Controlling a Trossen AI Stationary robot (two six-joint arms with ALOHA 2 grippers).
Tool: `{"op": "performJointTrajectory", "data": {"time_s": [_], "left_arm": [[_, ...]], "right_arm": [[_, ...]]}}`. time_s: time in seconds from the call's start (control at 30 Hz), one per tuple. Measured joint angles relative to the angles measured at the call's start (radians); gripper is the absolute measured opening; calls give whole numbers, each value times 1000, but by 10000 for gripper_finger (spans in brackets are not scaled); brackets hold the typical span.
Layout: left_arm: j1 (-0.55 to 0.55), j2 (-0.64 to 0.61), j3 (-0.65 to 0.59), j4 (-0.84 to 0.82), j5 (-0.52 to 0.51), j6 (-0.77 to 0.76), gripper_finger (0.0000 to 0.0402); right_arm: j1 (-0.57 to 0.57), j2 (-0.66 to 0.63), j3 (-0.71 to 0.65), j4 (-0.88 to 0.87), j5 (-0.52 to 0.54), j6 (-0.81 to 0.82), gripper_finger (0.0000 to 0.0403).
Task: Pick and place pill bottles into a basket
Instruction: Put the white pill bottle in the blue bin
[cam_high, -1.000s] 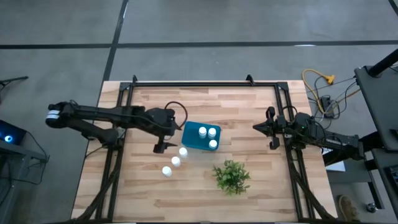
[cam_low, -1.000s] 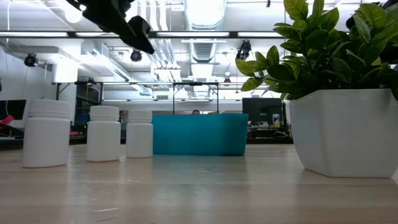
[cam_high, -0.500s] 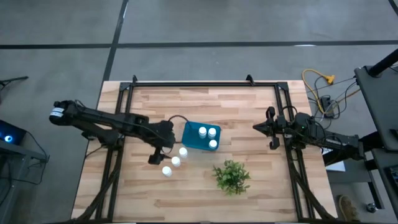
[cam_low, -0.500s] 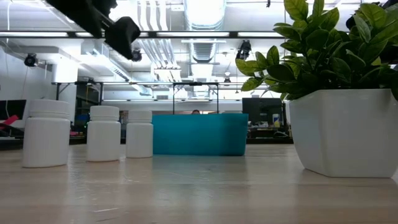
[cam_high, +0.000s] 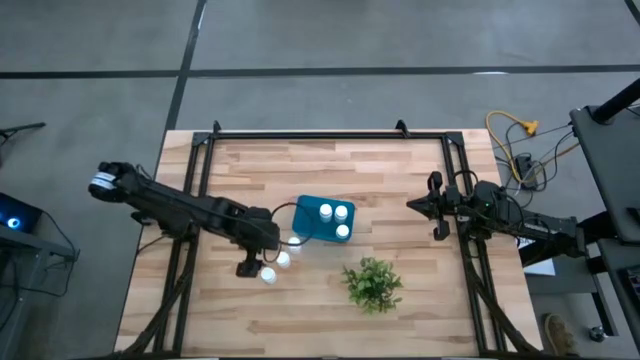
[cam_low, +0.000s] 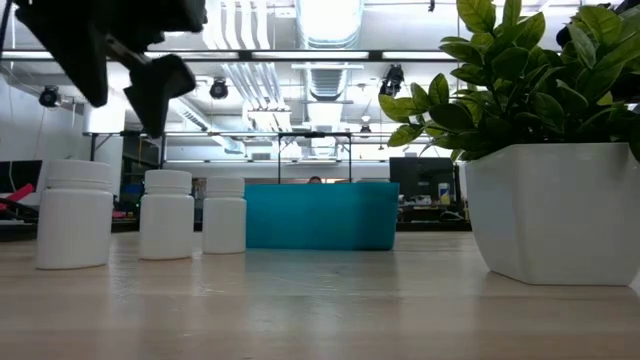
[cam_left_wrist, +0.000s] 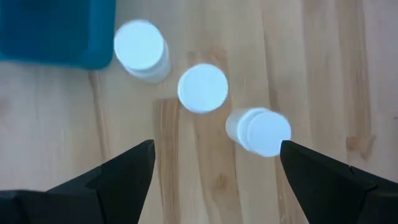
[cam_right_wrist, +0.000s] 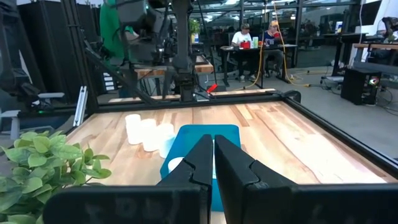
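high view shows the left gripper (cam_high: 248, 268) low over three bottles that stand in a slanted row on the desk (cam_high: 240, 170), just beside the basket (cam_high: 322, 220). its fingers are spread wide. the end bottle (cam_high: 268, 276), the one farthest from the basket, stands right next to the gripper, toward the plant (cam_high: 372, 284). in the left wrist view this end bottle (cam_left_wrist: 260, 130) sits nearer one finger (cam_left_wrist: 323, 177) than the middle of the gap, so the gripper likely needs a small slide sideways before it drops. all bottles stand upright, caps up. three more bottles (cam_high: 334, 219) are already in the basket. the right gripper (cam_high: 437, 206) waits well apart at the desk's right side, fingers pressed together.
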Motion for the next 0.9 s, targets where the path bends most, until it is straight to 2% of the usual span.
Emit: {"op": "performJointTrajectory", "data": {"time_s": [0.6,0.9], "left_arm": [[-109,153,35,1,-27,-88,329],[-126,180,35,-2,-60,-130,329]], "right_arm": [[0,0,0,0,0,0,9],[0,0,0,0,0,0,9]]}}
